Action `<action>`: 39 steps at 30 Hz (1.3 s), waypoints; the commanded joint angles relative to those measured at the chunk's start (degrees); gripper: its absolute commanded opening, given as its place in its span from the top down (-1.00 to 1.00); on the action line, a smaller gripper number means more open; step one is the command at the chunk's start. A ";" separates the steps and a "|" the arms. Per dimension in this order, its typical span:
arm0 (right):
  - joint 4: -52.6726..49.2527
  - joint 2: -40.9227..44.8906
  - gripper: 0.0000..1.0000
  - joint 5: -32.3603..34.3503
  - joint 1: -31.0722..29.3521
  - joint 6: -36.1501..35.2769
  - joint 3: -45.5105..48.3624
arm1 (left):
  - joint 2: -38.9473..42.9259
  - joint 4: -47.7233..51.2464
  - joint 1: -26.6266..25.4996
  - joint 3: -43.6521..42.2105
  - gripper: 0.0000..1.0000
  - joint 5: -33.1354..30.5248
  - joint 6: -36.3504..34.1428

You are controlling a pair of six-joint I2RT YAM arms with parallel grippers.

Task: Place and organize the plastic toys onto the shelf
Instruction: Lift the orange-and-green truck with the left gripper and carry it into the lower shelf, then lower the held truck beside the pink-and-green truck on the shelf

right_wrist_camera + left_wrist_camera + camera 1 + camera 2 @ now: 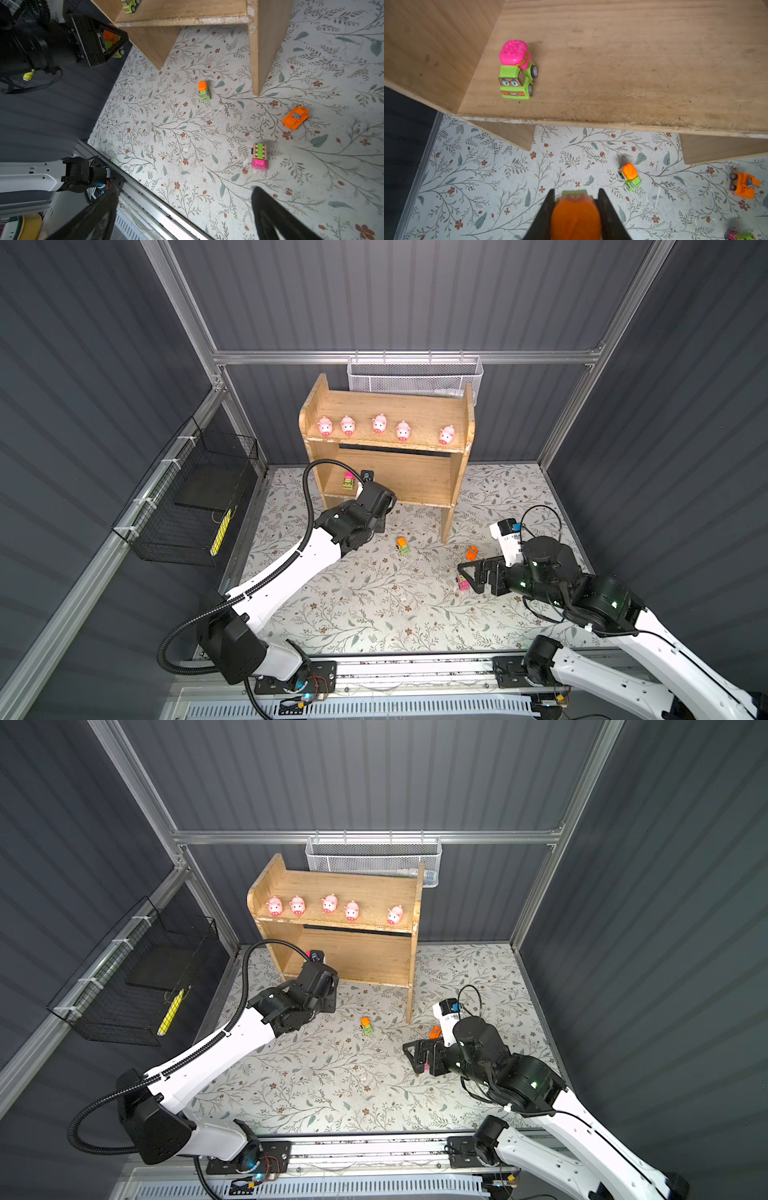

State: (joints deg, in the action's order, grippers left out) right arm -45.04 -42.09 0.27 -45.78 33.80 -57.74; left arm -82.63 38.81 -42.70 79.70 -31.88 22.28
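The wooden shelf [399,406] stands at the back, with several pink pigs [348,425] in a row on its top tier. A green truck with a pink drum [517,70] sits at the left end of the lower tier. My left gripper [576,192] is shut on an orange-and-green truck [576,216], just in front of the lower tier's edge. On the floral mat lie an orange-and-green mixer truck [402,546], an orange vehicle [471,552] and a pink-and-green vehicle [259,156]. My right gripper [185,191] hangs open and empty close to the pink-and-green one.
A white mesh basket [415,377] hangs on the rail behind the shelf. A black wire basket [195,497] with a yellow item [220,531] is fixed to the left wall. The shelf's right leg [446,522] stands near the floor toys. A metal rail [415,668] borders the mat's front.
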 commanded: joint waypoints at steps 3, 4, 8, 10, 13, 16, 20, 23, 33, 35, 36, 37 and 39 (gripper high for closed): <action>-1.10 0.10 -0.98 -0.29 0.16 -0.74 -1.59 | -1.37 -0.43 1.20 4.78 0.55 0.58 -4.66; -1.09 0.14 -0.98 -0.41 0.16 -0.75 -1.59 | -1.64 -1.30 1.43 4.75 0.56 0.63 -5.15; -1.07 -0.10 -0.98 -0.54 0.20 -1.08 -1.71 | -3.46 -4.26 2.51 4.87 0.56 2.08 -7.18; -1.27 -0.51 -0.98 -0.36 0.17 -1.23 -2.05 | -4.42 -5.34 3.00 5.02 0.56 2.43 -7.93; -1.35 -0.93 -0.98 0.03 0.21 -1.54 -2.43 | -5.97 -7.12 3.71 5.28 0.57 3.08 -9.01; -1.45 -1.70 -0.98 0.34 0.25 -1.90 -3.16 | -7.54 -8.07 4.44 6.23 0.56 3.60 -9.60; -1.90 -3.45 -0.98 0.35 0.34 -2.79 -4.38 | -9.53 -8.61 5.22 8.12 0.57 4.13 -10.71; -2.00 -4.06 -0.98 1.06 0.81 -3.13 -4.88 | -10.97 -9.10 5.69 9.60 0.56 4.49 -11.34; -1.89 -3.79 -0.98 -1.61 5.74 -4.53 -5.61 | -15.74 -9.00 7.67 14.17 0.57 5.15 -12.70; -1.78 -3.97 -0.98 -2.21 6.49 -4.79 -5.62 | -16.50 -9.10 8.21 15.04 0.56 5.66 -12.99; -1.77 -4.05 -0.98 -2.47 6.89 -4.93 -5.60 | -16.88 -9.08 8.48 15.42 0.56 5.54 -13.05; -1.81 -4.13 -0.97 -2.69 7.18 -5.07 -5.72 | -17.15 -9.18 8.80 15.72 0.56 5.86 -13.05; -1.80 -4.14 -0.98 -3.25 7.91 -5.26 -5.64 | -17.77 -8.95 9.26 16.27 0.56 6.39 -13.19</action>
State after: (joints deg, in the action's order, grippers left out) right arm -46.35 -46.22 -1.67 -38.61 29.74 -62.08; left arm -99.35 30.17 -34.57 93.54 -26.81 10.37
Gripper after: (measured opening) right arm 0.989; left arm 0.313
